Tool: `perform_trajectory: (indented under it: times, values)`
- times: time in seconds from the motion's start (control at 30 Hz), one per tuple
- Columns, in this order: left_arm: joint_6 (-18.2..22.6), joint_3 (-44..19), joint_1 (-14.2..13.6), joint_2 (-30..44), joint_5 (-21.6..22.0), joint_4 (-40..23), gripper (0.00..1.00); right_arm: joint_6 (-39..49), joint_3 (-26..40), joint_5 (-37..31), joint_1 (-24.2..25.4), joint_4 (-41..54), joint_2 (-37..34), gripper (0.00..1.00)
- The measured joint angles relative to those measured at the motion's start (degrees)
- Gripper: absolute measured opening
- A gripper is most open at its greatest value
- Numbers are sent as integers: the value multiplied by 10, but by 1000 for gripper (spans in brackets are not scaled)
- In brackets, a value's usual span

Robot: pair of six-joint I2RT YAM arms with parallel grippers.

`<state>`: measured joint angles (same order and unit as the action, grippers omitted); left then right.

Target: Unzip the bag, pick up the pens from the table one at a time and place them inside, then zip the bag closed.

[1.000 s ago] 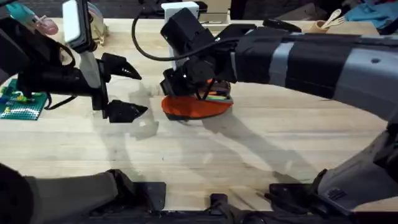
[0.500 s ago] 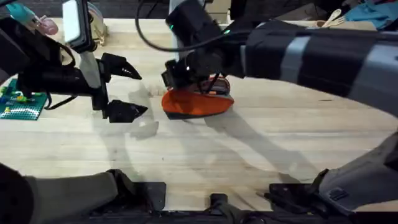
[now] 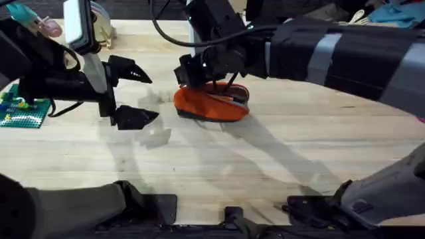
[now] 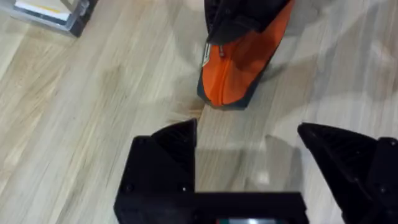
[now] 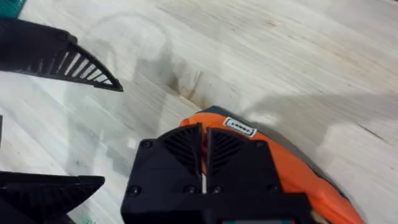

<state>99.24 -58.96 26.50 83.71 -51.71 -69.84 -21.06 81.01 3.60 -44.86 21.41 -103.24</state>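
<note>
One bag (image 3: 211, 105), two tools

Right gripper (image 3: 192, 72) is sitting over the orange bag's (image 3: 211, 106) left end, mid-table (image 3: 279, 166). Left gripper (image 3: 141, 94) is hanging beside it, fingers spread wide.

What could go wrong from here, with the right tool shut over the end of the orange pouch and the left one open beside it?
1. The right tool is shut at one end of the small orange fabric pouch; pulling could drag the whole pouch across the light wooden table instead of moving the zipper.
2. The left tool hangs open beside the pouch, not touching it, so nothing braces it.
3. The two tools are close and could collide.
</note>
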Motion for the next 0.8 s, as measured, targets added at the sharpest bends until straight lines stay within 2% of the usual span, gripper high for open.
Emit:
perform_trajectory:
  times: [0.23, 0.47, 0.8]
  values:
    - [0, 0, -10, 56, -27, 2, 993, 0, 0, 0, 0, 0, 0, 33]
    - [-2, 0, -40, 126, -67, 43, 993, 0, 0, 0, 0, 0, 0, 33]
    - [-3, 0, -92, 181, -112, 101, 993, 0, 0, 0, 0, 0, 0, 32]
